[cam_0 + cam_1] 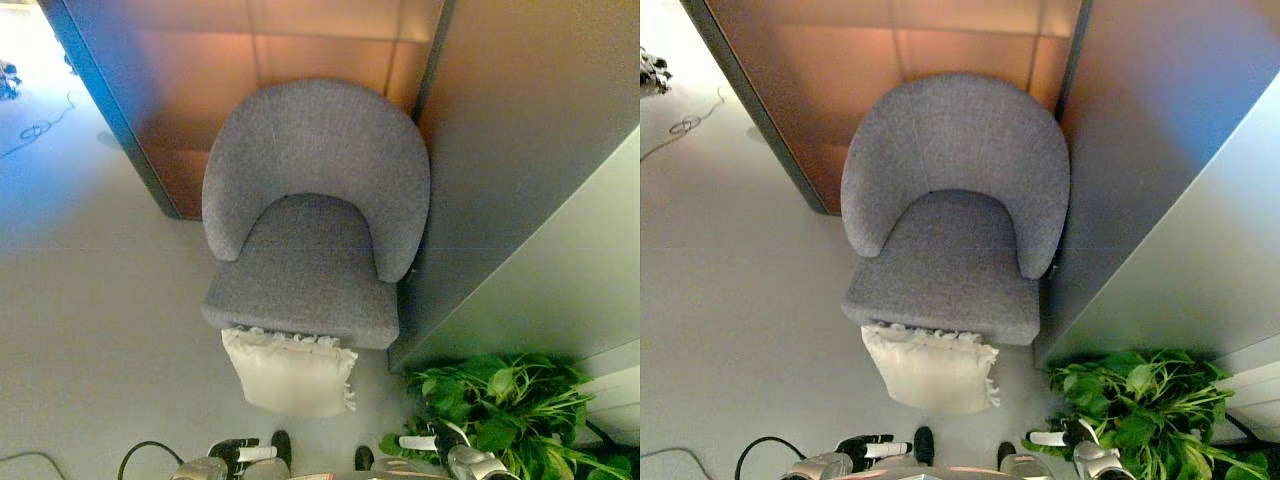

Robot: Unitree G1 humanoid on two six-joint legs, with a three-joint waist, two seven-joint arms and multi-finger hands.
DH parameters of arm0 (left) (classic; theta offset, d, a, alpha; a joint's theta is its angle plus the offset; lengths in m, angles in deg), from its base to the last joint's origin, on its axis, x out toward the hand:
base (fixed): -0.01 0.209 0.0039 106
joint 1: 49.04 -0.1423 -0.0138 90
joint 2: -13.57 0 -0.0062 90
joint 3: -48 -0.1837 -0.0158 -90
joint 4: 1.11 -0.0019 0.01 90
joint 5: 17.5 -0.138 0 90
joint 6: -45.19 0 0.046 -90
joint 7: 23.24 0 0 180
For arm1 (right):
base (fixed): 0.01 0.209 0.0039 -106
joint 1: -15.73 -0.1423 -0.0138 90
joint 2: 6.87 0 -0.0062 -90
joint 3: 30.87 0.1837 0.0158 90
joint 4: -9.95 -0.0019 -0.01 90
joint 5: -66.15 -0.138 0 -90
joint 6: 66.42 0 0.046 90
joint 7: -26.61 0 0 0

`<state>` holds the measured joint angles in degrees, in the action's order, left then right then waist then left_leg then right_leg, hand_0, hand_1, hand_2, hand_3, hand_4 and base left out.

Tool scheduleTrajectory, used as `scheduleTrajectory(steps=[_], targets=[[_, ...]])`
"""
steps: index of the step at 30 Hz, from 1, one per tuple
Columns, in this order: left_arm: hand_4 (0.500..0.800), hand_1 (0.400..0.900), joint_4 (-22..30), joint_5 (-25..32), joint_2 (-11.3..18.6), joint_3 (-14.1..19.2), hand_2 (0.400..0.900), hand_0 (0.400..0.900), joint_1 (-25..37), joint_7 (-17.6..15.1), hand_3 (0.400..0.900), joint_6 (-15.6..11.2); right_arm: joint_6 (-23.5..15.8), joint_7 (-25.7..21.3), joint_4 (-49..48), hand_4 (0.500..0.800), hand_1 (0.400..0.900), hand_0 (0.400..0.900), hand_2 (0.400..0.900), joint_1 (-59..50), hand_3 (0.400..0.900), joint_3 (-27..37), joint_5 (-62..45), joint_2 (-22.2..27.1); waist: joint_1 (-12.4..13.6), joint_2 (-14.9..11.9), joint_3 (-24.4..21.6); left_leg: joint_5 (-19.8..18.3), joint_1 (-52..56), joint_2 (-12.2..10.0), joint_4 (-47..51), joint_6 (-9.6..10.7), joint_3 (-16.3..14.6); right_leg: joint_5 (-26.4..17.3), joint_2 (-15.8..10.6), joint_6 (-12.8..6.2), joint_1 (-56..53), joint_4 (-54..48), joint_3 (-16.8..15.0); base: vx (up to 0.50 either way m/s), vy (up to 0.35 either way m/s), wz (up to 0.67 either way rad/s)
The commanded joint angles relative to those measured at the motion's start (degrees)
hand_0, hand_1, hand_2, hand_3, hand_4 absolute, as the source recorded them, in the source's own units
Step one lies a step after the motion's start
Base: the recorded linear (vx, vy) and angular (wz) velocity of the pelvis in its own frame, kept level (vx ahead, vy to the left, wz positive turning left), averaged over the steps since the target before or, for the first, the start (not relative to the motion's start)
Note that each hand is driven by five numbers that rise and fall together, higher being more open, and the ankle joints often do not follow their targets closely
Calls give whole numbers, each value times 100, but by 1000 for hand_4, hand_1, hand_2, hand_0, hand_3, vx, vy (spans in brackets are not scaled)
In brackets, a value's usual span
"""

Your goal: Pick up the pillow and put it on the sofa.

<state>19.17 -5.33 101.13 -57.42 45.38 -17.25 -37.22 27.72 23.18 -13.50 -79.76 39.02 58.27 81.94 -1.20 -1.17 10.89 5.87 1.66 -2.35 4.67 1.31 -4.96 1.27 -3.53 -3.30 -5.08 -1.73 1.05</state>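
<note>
A white pillow (292, 372) with a frilled edge stands on the floor, leaning against the front of a grey armchair (315, 215) whose seat is bare. My left hand (240, 453) shows at the bottom edge, below and left of the pillow, fingers relaxed and holding nothing. My right hand (428, 441) shows at the bottom edge to the right of the pillow, beside the plant, fingers relaxed and empty. Both hands are apart from the pillow.
A green leafy plant (500, 405) stands on the floor at the lower right, close to my right hand. A wooden wall panel (300, 40) is behind the chair and a grey wall (520, 200) runs along its right side. Open floor (90, 300) lies to the left.
</note>
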Motion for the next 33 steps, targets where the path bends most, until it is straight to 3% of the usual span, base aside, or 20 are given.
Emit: scheduleTrajectory(steps=[1,7,12,19,25,33], targets=[[800,900,-192,247,134,-189,900,900,465,-251,900,18,-341,-447,-623,800,900,900,900,-850,900,-296,386,287,152,-53,469,-640,-194,423,-77,-199,256,-139,63,-188,714,314,309,-150,-24,5],[800,900,-115,680,204,-249,900,900,808,-467,900,-151,-235,-931,-1306,800,900,900,900,-1685,900,-602,453,496,176,34,1040,-484,-721,403,-43,-203,205,-236,89,-179,1317,457,311,-98,-6,12],[800,900,96,901,237,-317,900,900,722,-379,900,-366,-111,-1352,-1953,800,900,900,900,-2132,900,-674,647,829,209,142,1394,-356,-1164,414,-28,-163,197,-337,71,-179,1769,483,328,-12,18,12],[800,900,368,1438,249,-493,900,900,746,-290,900,-906,70,-1746,-2593,800,900,900,900,-2948,900,-809,596,1246,215,324,1890,-70,-2054,430,-59,-74,114,-470,35,-134,2727,661,372,-64,57,4],[800,900,758,1981,140,-814,900,900,641,-300,900,-1485,-199,-1954,-2720,800,900,900,900,-3425,900,-936,432,1527,247,556,1890,186,-3046,473,-81,11,137,-607,27,-111,3763,823,398,-43,37,10],[800,900,1438,2299,-5,-1124,900,900,585,-524,900,-1903,-370,-1956,-2920,800,900,900,900,-4117,900,-1189,237,1636,359,851,1890,428,-4285,478,-196,100,116,-830,-75,-165,4991,982,401,-28,23,8]])
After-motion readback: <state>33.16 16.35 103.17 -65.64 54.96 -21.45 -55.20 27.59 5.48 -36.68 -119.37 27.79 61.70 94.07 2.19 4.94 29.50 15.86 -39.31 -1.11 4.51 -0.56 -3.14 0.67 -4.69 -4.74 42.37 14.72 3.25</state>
